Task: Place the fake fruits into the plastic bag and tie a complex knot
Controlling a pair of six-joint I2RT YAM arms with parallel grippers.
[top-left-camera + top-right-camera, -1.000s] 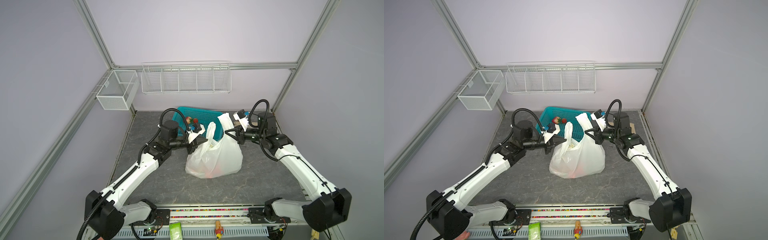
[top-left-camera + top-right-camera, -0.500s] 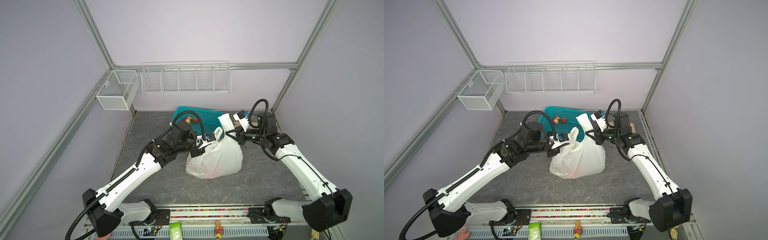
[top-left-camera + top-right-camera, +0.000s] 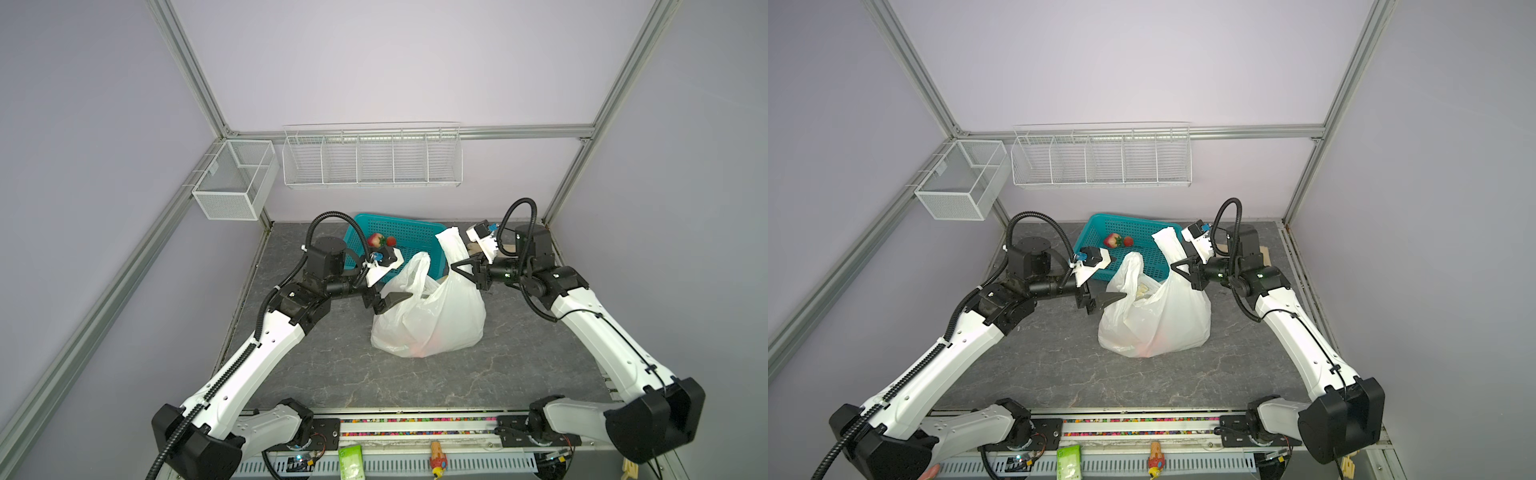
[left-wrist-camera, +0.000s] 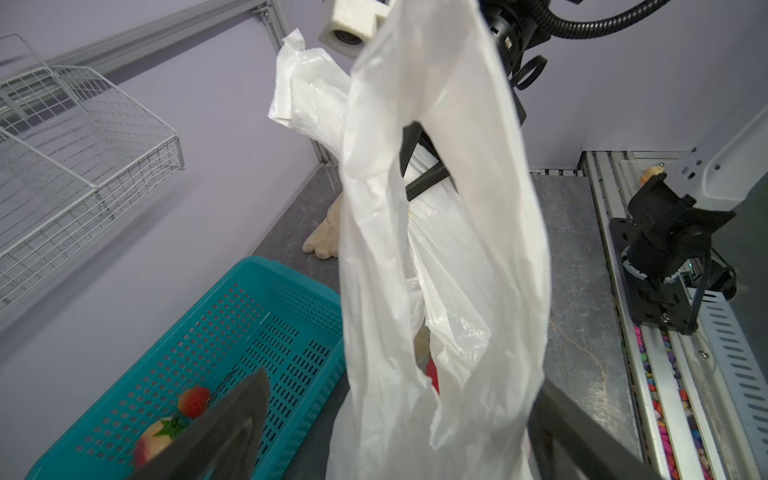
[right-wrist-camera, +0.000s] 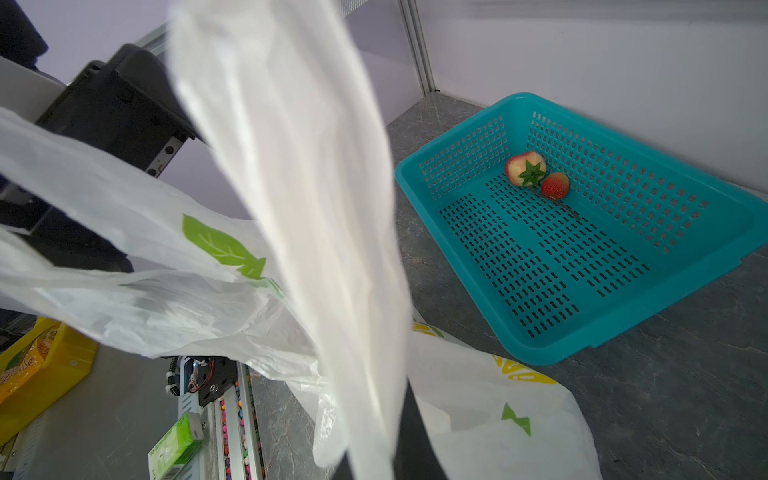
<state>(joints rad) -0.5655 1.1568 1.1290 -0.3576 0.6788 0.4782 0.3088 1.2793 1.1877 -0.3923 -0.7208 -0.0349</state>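
Observation:
The white plastic bag (image 3: 432, 316) (image 3: 1154, 320) stands mid-table, and red shows through its base. My left gripper (image 3: 390, 301) (image 3: 1106, 301) (image 4: 395, 440) is open, its jaws wide apart on either side of the bag's left handle loop (image 4: 436, 208) without pinching it. My right gripper (image 3: 461, 266) (image 3: 1179, 266) (image 5: 374, 436) is shut on the right handle (image 5: 291, 166) and holds it up. Two fake fruits lie in the teal basket: a peach-red one (image 3: 376, 240) (image 5: 525, 168) and a strawberry (image 3: 390, 241) (image 5: 555, 185). A red fruit (image 4: 432, 370) shows inside the bag.
The teal lattice basket (image 3: 411, 232) (image 3: 1142, 226) sits behind the bag against the back wall. A beige glove (image 4: 324, 237) lies on the floor beside it. White wire racks (image 3: 372, 160) hang on the back wall. A green packet (image 3: 351, 457) rests on the front rail.
My left gripper has gone from shut to wide open and let the left handle go, and it has dropped lower toward the bag's side. The right gripper has kept its hold and place.

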